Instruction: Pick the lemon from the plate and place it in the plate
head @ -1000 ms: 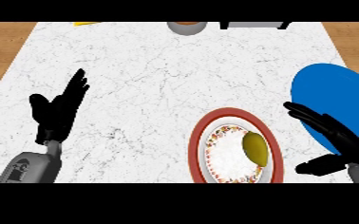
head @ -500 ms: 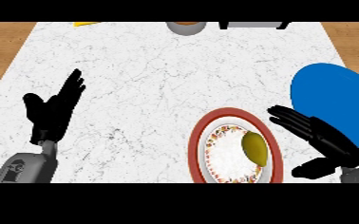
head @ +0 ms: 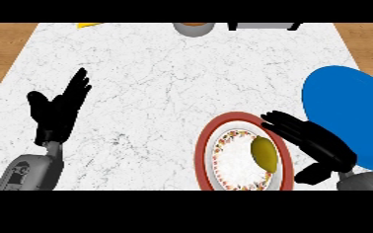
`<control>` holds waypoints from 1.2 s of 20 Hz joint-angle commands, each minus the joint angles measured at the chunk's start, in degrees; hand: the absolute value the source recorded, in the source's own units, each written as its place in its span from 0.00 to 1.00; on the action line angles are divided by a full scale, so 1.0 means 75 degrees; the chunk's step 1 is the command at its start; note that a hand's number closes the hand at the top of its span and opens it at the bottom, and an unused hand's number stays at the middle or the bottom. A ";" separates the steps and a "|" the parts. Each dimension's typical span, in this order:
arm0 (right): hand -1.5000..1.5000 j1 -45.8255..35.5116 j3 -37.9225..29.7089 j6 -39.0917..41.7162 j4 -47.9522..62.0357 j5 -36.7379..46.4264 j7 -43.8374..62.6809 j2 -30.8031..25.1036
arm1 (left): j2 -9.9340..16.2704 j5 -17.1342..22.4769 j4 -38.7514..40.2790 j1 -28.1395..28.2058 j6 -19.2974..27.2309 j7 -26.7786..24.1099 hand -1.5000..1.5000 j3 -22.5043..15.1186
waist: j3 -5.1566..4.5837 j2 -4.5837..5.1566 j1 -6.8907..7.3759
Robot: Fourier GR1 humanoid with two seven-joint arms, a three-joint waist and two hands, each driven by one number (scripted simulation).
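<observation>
A yellow-green lemon [head: 264, 154] lies on the right half of a white plate with a red rim [head: 203, 153], near the counter's front right. A plain blue plate [head: 337, 98] sits just right of it at the counter's right edge. My right hand [head: 317, 143] is open, its straight fingers stretched left over the red plate's right rim, close beside the lemon and apart from it. Part of the blue plate's lower edge is hidden by this hand. My left hand [head: 56, 111] rests open at the left, fingers up, holding nothing.
Along the counter's far edge stand a grey round pot [head: 193, 28], a dark-legged grey object [head: 262, 25] and a yellow item [head: 89, 24]. Wooden floor shows beyond the white marble counter [head: 167, 84] on both sides.
My right hand has slid left from over the blue plate to the red-rimmed plate's right rim, closer to the lemon. The left hand has shifted only slightly.
</observation>
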 commanded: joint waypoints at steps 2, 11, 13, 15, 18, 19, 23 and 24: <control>0.00 -0.0204 -0.0225 0.0810 -0.0422 0.0366 0.0540 -0.0004 | -0.0269 -0.0257 0.0442 -0.0135 -0.0131 -0.0175 0.50 0.0193 | 0.0000 0.0003 -0.0013; 0.00 -0.0277 -0.0267 0.0463 -0.0031 0.1623 0.0877 0.1200 | -0.0455 -0.0605 -0.0185 0.0037 -0.0459 0.0181 0.50 0.0568 | 0.0002 0.0004 0.0010; 0.00 -0.0451 -0.0303 -0.0113 0.0831 0.1859 0.0400 0.1288 | -0.0215 -0.0251 -0.0438 0.0287 -0.0886 0.0288 0.50 0.0772 | 0.0004 0.0007 0.0038; 0.00 -0.0208 -0.0206 0.0557 -0.0296 0.2057 0.1121 0.1271 | -0.0439 -0.0612 -0.0600 0.0336 -0.0564 0.0276 0.50 0.0716 | 0.0002 -0.0002 0.0012; 0.00 -0.0413 0.0043 -0.0074 0.0818 0.2585 0.0705 0.1559 | -0.0906 -0.0966 -0.0246 0.0139 -0.0282 -0.0024 0.50 0.0408 | 0.0003 0.0010 0.0019; 0.00 -0.0781 0.0001 0.0462 0.0752 0.2573 0.0670 0.1323 | -0.0610 -0.0710 -0.0203 0.0142 -0.0571 0.0123 0.50 0.0700 | 0.0002 0.0010 0.0032; 1.00 -0.0228 0.0433 -0.0119 0.0721 0.3008 0.0015 0.1347 | -0.0709 -0.0891 -0.0291 0.0169 -0.0459 0.0097 0.50 0.0665 | 0.0004 0.0006 0.0024; 1.00 -0.0407 0.0367 -0.0677 0.1460 0.3016 -0.0199 0.1655 | -0.0596 -0.0803 -0.0238 -0.0208 -0.0503 0.0575 0.50 0.0713 | 0.0009 0.0019 0.0045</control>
